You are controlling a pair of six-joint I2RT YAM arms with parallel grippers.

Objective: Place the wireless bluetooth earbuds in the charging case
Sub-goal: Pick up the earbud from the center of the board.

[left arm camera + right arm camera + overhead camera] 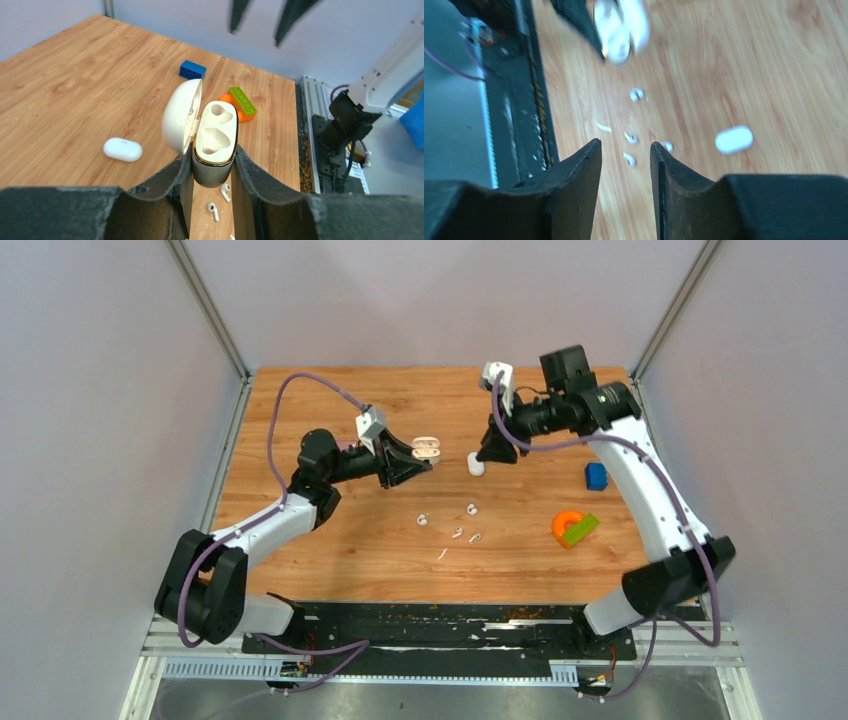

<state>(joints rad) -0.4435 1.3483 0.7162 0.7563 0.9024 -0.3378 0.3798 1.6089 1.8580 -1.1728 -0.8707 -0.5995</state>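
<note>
My left gripper (405,468) (212,154) is shut on the open charging case (425,448) (215,135) and holds it above the table, lid up to the left. Both of its sockets look empty. Several tiny white earbuds lie on the wood in front of it; one is furthest left (422,520), one further back (471,509), and two lie close together (457,533) (475,537). Two show under the case in the left wrist view (225,191) (213,210). My right gripper (497,452) (624,146) is open and empty, above the table, with blurred earbuds (629,159) below it.
A closed white oval case (476,466) (122,149) (734,139) lies under the right gripper. A thin white sliver (441,554) lies near the earbuds. A blue brick (596,476) and an orange ring with a green brick (572,528) sit at the right.
</note>
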